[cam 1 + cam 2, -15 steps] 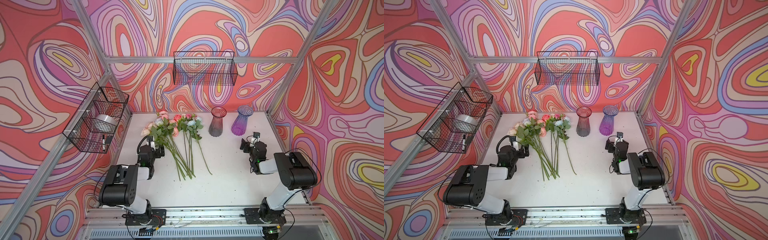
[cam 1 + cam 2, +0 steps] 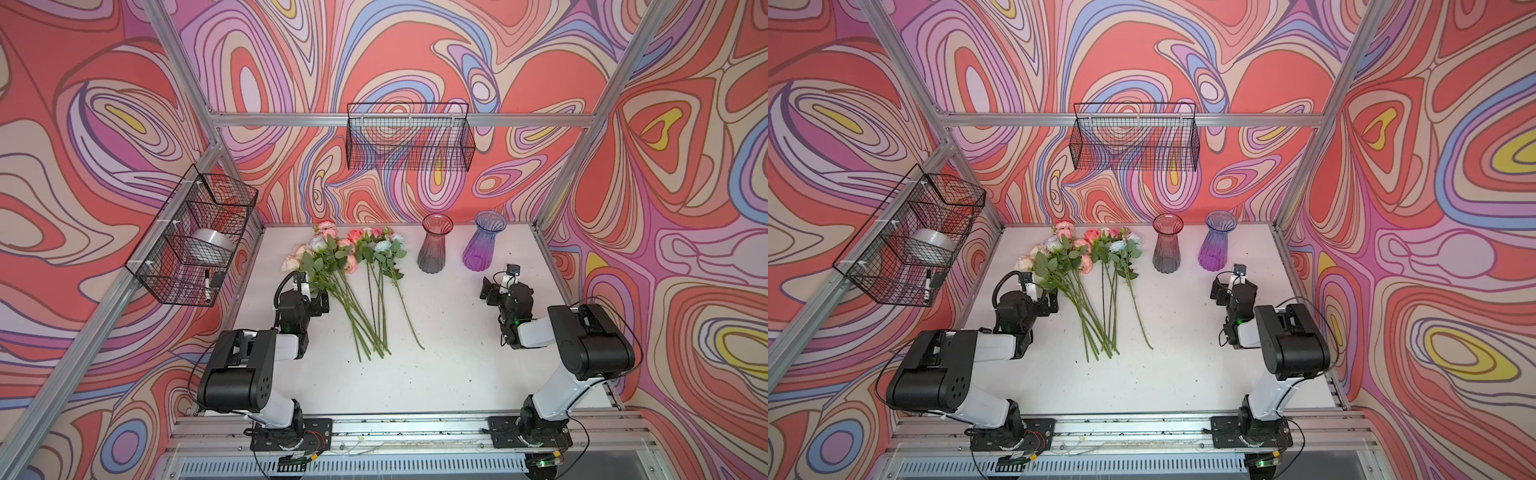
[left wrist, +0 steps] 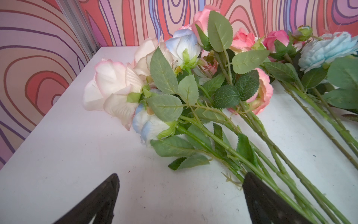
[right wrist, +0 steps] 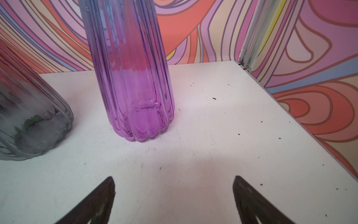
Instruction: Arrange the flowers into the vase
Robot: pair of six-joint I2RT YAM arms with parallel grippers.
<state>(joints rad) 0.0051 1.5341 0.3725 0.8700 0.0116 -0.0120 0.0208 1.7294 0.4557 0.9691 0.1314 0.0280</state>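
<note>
In both top views you can see the job has not begun. The flowers (image 2: 332, 266) lie flat on the white table (image 2: 436, 374), blooms toward the back wall and stems fanned toward the robot. The smoky pink vase (image 2: 434, 247) and the purple vase (image 2: 484, 245) stand upright to their right, no stem in either. Your left gripper (image 2: 323, 300) sits just beside the leftmost stems, and your right gripper (image 2: 489, 291) is near the purple vase. From the left wrist, the jaws gape wide over bare table, one fingertip (image 3: 257, 194) right against a stem. From the right wrist, that pincer is also spread wide and empty, facing the purple vase's base. Every stem is left to place.
</note>
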